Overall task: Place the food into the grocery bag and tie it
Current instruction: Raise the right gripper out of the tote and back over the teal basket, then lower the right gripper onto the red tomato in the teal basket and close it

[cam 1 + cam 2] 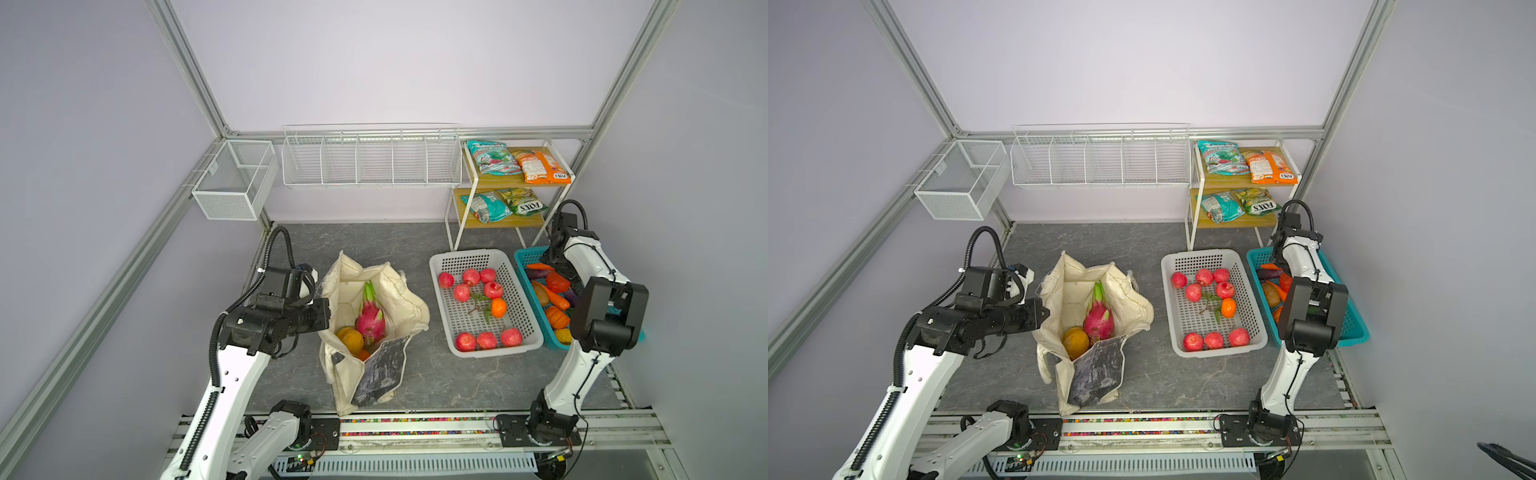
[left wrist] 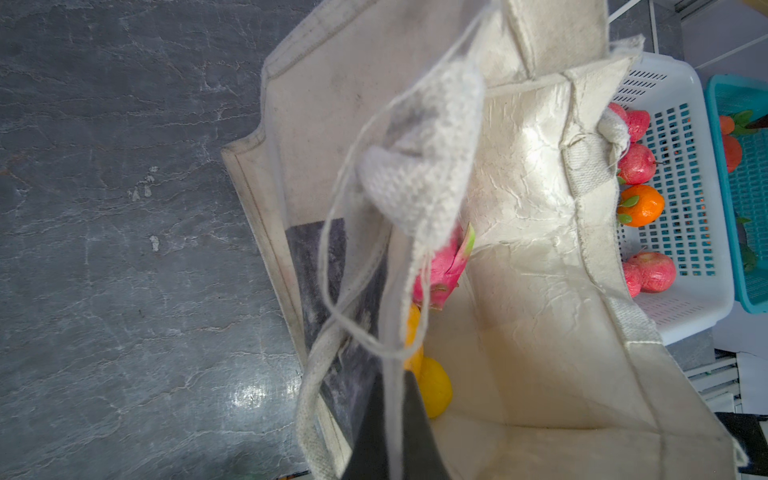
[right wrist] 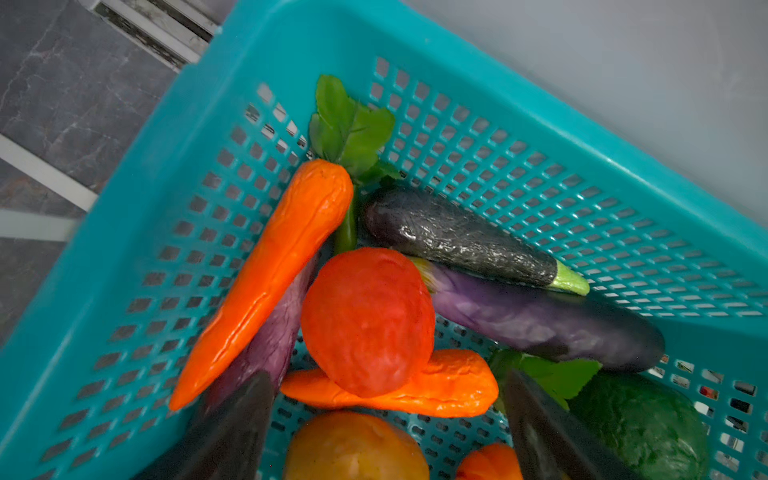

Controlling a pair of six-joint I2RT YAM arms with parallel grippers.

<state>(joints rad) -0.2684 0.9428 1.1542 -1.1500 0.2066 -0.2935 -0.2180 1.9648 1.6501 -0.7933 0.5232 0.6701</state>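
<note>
The cream bag (image 1: 349, 286) stands open near the front edge of the tabletop, left of the middle, with its dark marbled panel (image 1: 380, 370) turned toward that edge. Inside it lies a pink dragon fruit (image 1: 370, 318), green tips pointing toward the back edge, and an orange (image 1: 352, 338) rests against it. The left wrist view also shows a yellow fruit (image 2: 434, 390) at the bottom of the bag. The left gripper (image 1: 323, 309) is at the bag's left rim, jaws pressed together on the cream cloth there, and a loop handle (image 2: 419, 166) drapes close in front of that wrist camera. The right gripper (image 3: 386, 376) hangs over the teal basket (image 1: 524, 253) by the right edge, its jaws wide apart and gripping nothing. Below it lie a carrot (image 3: 270, 282), a dark aubergine (image 3: 457, 237) and a round red vegetable (image 3: 368, 324). Between the bag and the teal basket sits a white basket (image 1: 440, 259) holding red fruits (image 1: 461, 292) and a small tangerine (image 1: 498, 307). The orange snack packet (image 1: 540, 166) lies on the top shelf of the rack (image 1: 490, 180) in the back right corner, well apart from the bag.
</note>
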